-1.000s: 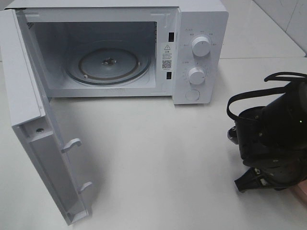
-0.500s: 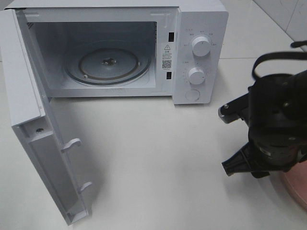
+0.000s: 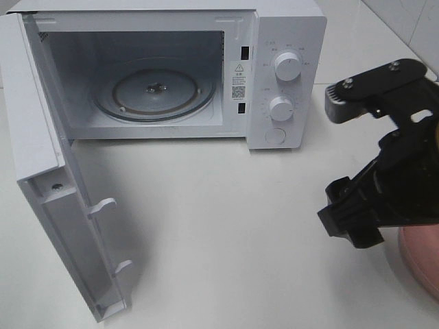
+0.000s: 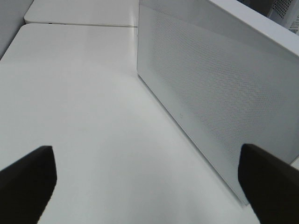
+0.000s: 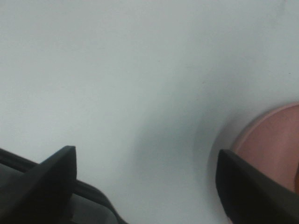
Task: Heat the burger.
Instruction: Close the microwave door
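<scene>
Burger itself is out of view, likely soft and crushable, so grip low around the bun. Right end effector (image 5: 145, 186), fingers apart, hovers beside the pink plate (image 5: 271, 140).

The microwave (image 3: 164, 72) stands far left, its cavity unobstructed above the glass turntable (image 3: 154, 89). Its door (image 3: 51, 199) swings out toward the near left, walling off that side. Bare table (image 3: 226, 226) lies wide between door and the pink plate (image 3: 422, 257) at near right.
</scene>
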